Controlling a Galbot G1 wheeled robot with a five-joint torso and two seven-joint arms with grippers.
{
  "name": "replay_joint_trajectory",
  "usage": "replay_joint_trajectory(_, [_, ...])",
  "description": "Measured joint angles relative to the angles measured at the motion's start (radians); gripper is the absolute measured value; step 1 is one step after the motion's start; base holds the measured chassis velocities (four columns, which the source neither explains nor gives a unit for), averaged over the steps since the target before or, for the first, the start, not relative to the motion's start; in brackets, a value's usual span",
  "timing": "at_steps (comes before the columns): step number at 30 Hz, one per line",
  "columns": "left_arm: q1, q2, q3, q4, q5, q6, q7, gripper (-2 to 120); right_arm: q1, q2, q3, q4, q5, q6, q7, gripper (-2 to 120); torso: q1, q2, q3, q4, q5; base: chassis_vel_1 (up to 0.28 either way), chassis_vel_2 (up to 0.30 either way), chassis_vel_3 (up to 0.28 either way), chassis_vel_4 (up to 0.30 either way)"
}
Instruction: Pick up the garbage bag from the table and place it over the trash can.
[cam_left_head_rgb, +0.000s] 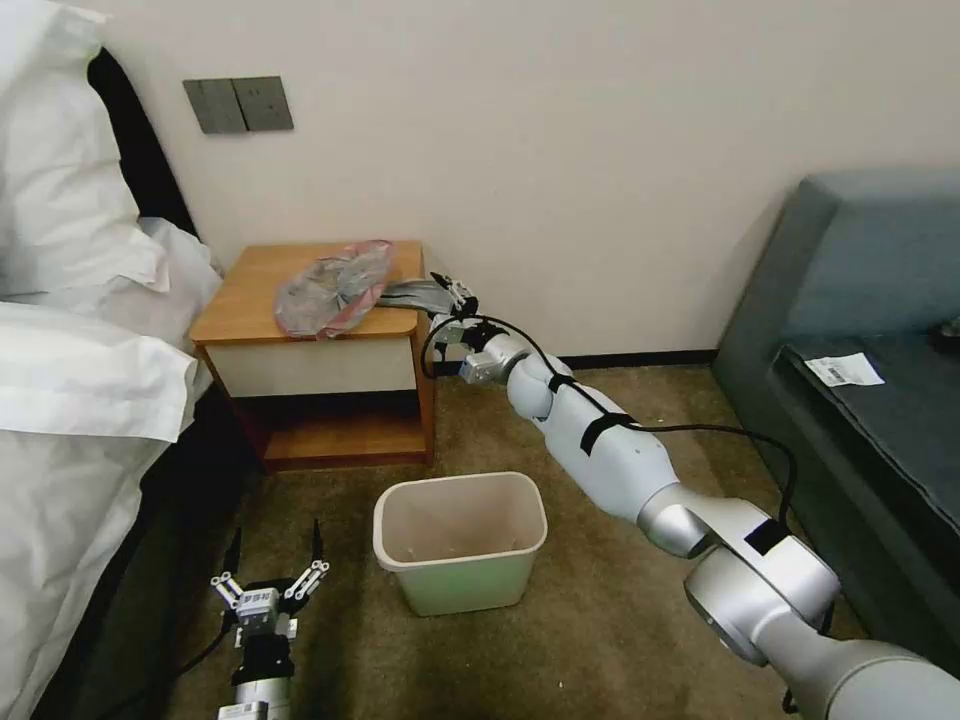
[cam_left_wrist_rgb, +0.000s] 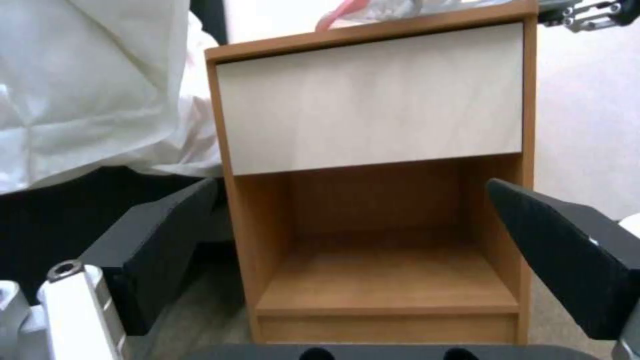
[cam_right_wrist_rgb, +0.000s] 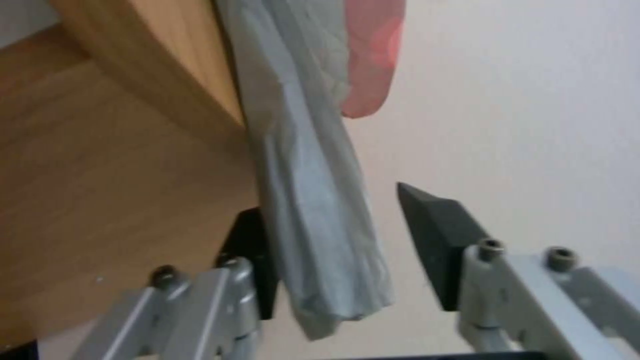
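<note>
Two grippers showed: the left gripper (cam_left_head_rgb: 268, 583) hung low with fingers wide beside the trash can (cam_left_head_rgb: 461, 541), while the right gripper (cam_left_head_rgb: 452, 293) bracketed, fingers parted, the garbage bag (cam_left_head_rgb: 333, 287) overhanging the nightstand (cam_left_head_rgb: 250, 290), so closing seemed next.

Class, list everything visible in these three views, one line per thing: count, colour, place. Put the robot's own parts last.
garbage bag: one, grey with pinkish-red edge, on the nightstand top, a twisted end overhanging its right edge
nightstand: one, orange-brown with white drawer front, beside the bed
trash can: one, pale green, beige inside, on the carpet before the nightstand
bedding: white, on the left
wall switch plates: two, grey, above the nightstand
sofa: one, blue-grey, on the right
paper slip: one, white, on the sofa
right gripper: open, fingers either side of the bag's overhanging end
left gripper: open, low, left of the trash can
</note>
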Motion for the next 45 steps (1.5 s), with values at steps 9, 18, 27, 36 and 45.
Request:
replay_joint_trajectory(9, [-0.002, 0.000, 0.003, -0.006, 0.007, 0.001, -0.001, 100, -0.010, -0.003, -0.006, -0.007, -0.010, 0.002, -0.003, 8, 0.000, 0.000, 0.000, 0.0000, 0.0000, 0.000, 0.000, 0.000, 0.000])
replay_joint_trajectory(18, [0.000, 0.000, 0.001, -0.016, 0.006, 0.004, -0.002, 100, -0.017, -0.002, -0.004, -0.001, -0.012, 0.002, -0.005, 0, 0.000, 0.000, 0.000, 0.0000, 0.0000, 0.000, 0.000, 0.000, 0.000])
replay_joint_trajectory(27, [-0.003, 0.000, -0.001, -0.013, 0.007, 0.014, -0.004, 100, -0.076, -0.025, 0.017, 0.090, -0.015, -0.005, 0.021, 0, 0.000, 0.000, 0.000, 0.0000, 0.0000, 0.000, 0.000, 0.000, 0.000])
replay_joint_trajectory(36, [-0.030, 0.011, -0.016, -0.024, -0.047, 0.044, -0.005, 100, -0.220, -0.065, 0.079, 0.287, -0.028, 0.003, 0.026, 0, 0.000, 0.000, 0.000, 0.0001, 0.0000, 0.000, 0.000, 0.000, 0.000])
replay_joint_trajectory(45, [-0.097, 0.054, -0.038, -0.053, -0.187, 0.082, -0.001, 100, -0.416, -0.123, 0.097, 0.539, -0.051, 0.005, 0.013, 0, 0.000, 0.000, 0.000, -0.0001, 0.0000, 0.000, 0.000, 0.000, 0.000])
